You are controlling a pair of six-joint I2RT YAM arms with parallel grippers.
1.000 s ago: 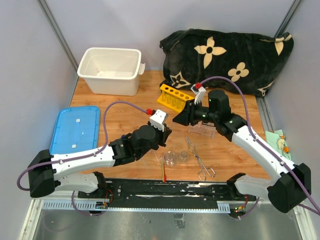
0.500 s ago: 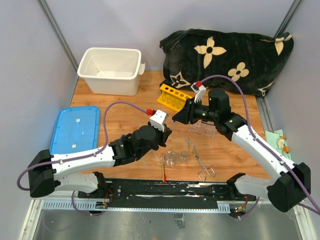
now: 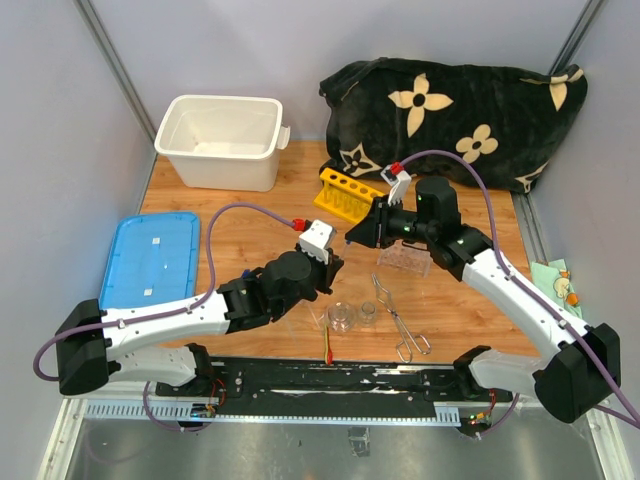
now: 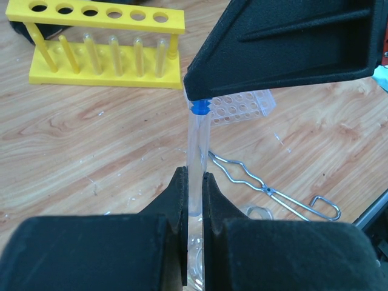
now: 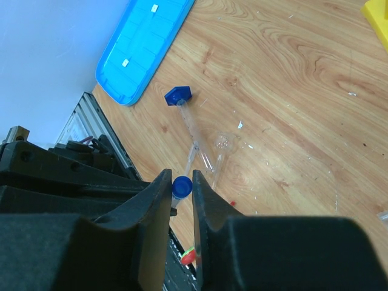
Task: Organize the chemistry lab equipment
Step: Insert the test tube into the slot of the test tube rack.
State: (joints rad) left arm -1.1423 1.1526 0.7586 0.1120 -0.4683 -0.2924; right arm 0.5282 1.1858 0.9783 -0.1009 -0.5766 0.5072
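Note:
My left gripper is shut on the lower part of a blue-capped clear tube, holding it upright above the table's middle. My right gripper has come in from the right, and its jaws are closing on both sides of the tube's blue cap. The yellow holed rack stands behind, and the clear plastic rack lies under the right arm. Two small beakers, metal tongs and a red-tipped stick lie near the front edge. A clear measuring cylinder with a blue foot and thin rods lie below.
A white tub stands at the back left, with a blue tray flat on the left side. A black flowered cloth fills the back right. The table's front edge meets a black rail.
My right gripper has slid a little to the left onto the tube's cap and its jaws have narrowed around it. The left arm and the tube have stayed still.

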